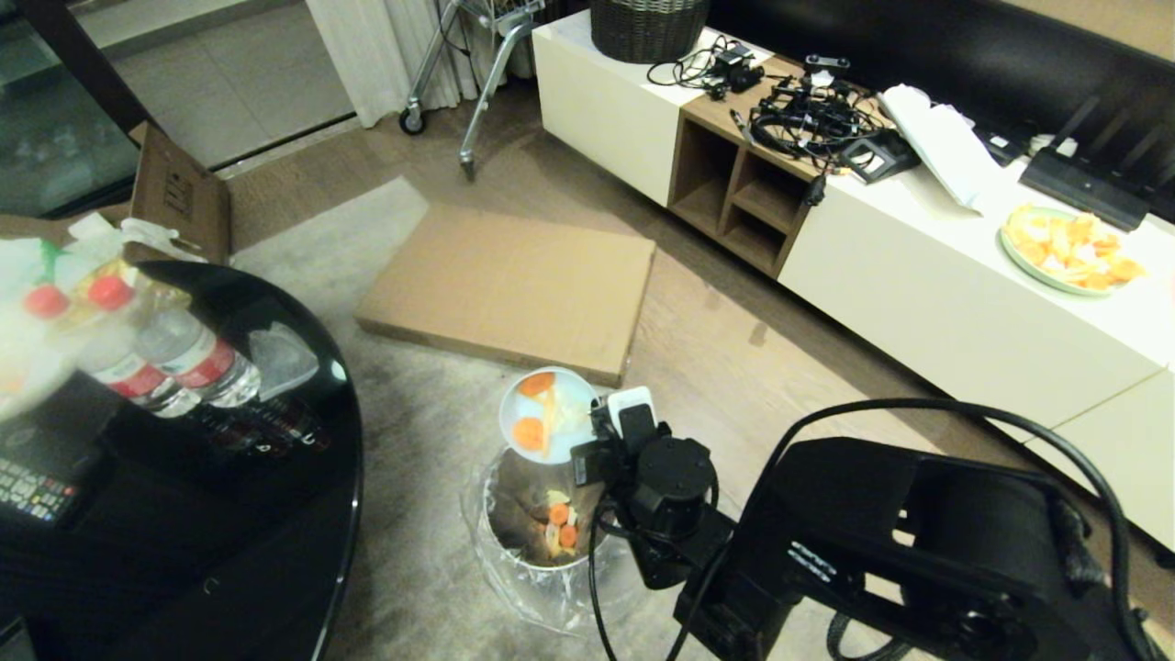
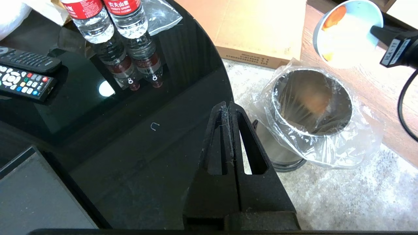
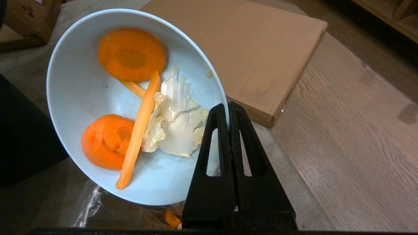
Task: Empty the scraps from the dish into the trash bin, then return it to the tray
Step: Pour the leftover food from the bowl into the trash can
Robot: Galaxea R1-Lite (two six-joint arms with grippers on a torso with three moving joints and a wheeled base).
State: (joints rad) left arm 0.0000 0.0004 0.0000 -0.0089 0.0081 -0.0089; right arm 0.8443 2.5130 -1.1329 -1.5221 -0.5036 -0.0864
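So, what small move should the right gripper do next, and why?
Probably tip the dish further. The right gripper pinches its rim above the trash bin, yet the scraps cling inside.

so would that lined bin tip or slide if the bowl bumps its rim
Probably it could tip: the bin looks thin metal, tall for its narrow base, and holds only a few scraps. It stands on carpet, so sliding seems less likely than rocking. The loose liner looks floppy and would likely just crumple against the bowl.
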